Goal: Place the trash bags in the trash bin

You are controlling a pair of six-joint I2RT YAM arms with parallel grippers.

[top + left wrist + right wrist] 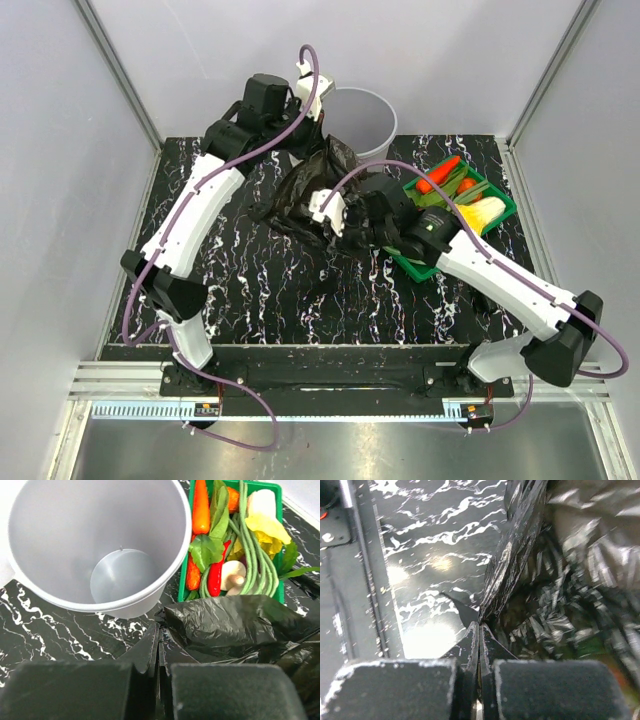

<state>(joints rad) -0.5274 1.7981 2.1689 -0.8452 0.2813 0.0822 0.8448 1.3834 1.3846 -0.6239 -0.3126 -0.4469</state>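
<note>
The trash bag (318, 188) is a crinkly glossy black film, lifted and stretched between my two grippers over the middle of the table. My left gripper (313, 143) is shut on its upper edge, right beside the grey round trash bin (362, 118) at the back. In the left wrist view the shut gripper (160, 632) pinches film, with the bag (235, 625) to its right and the open bin (100, 545) just ahead. My right gripper (338, 222) is shut on the bag's lower edge. In the right wrist view the gripper (479, 629) clamps the bag (555, 570).
A green rectangular basket (500, 215) of vegetables stands to the right of the bin, clear of the bag; it also shows in the left wrist view (183, 575). The black marbled table (260, 290) shows in front. Grey walls enclose the back and sides.
</note>
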